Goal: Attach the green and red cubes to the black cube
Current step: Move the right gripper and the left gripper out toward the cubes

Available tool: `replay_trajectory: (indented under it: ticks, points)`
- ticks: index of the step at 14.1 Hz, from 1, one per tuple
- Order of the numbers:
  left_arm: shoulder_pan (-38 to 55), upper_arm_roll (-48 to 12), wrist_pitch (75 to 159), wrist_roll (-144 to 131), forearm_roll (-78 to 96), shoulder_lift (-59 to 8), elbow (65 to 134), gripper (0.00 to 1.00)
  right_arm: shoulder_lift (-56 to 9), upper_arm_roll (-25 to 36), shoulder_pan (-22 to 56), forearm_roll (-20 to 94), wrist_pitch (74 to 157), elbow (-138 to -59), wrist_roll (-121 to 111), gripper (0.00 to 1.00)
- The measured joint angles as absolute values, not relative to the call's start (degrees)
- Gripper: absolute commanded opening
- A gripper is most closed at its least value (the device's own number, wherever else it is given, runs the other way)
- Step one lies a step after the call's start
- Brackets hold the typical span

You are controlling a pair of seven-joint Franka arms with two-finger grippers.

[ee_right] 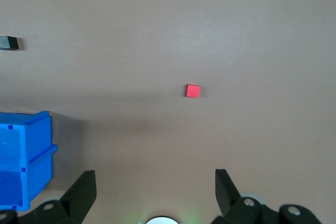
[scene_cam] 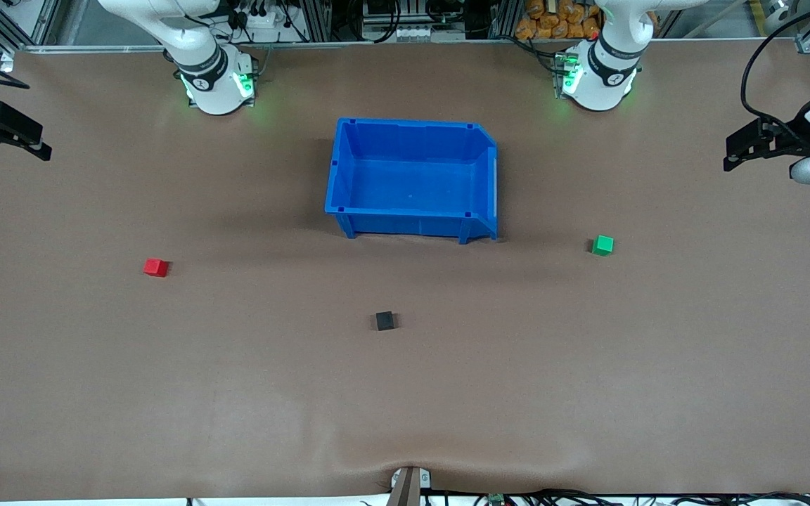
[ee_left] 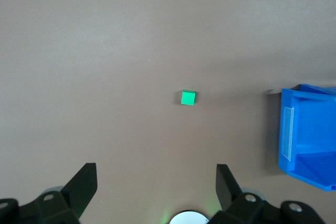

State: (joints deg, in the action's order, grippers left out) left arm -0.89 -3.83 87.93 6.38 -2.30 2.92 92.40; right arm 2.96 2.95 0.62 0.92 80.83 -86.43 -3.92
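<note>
Cubes all sit loose on the brown table [scene_cam: 236,393], none touching another. Black cube [scene_cam: 384,320] sits mid-table, nearer the front camera than the blue bin [scene_cam: 349,169]; in the right wrist view we only catch it at the frame edge [ee_right: 8,42], partly cut off. Red cube [scene_cam: 155,267] is toward the right arm's end of the table, well apart from the black one; also seen from the right wrist [ee_right: 192,91]. Green cube [scene_cam: 602,245] is toward the left arm's end, near the bin's open-cut corner, well apart from the black one; left wrist view sees it too [ee_left: 188,98]. Cubes have no long axis; we read the black one's faces as roughly square to the table edges, red and green turned slightly.

Bin is upright, between the arm bases and the black cube. Each wrist view cuts the bin off, showing only one end [ee_left: 310,135] [ee_right: 23,161].

Left gripper [scene_cam: 742,150] hangs over the left arm's end of the table, fingers [ee_left: 84,184] spread wide, holding nothing. Right gripper [scene_cam: 22,140] is over the right arm's end, partly cut by the frame edge, fingers [ee_right: 84,187] likewise spread, nothing between them.
</note>
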Motion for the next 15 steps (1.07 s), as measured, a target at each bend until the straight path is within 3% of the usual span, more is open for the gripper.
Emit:
replay_trajectory:
  ticks: [15]
  points:
    - [-0.80,-4.62,84.20,4.30,-2.30,-0.22,93.01,1.00,2.92,2.97,0.61,0.92,80.77,-86.48,-3.91,1.00]
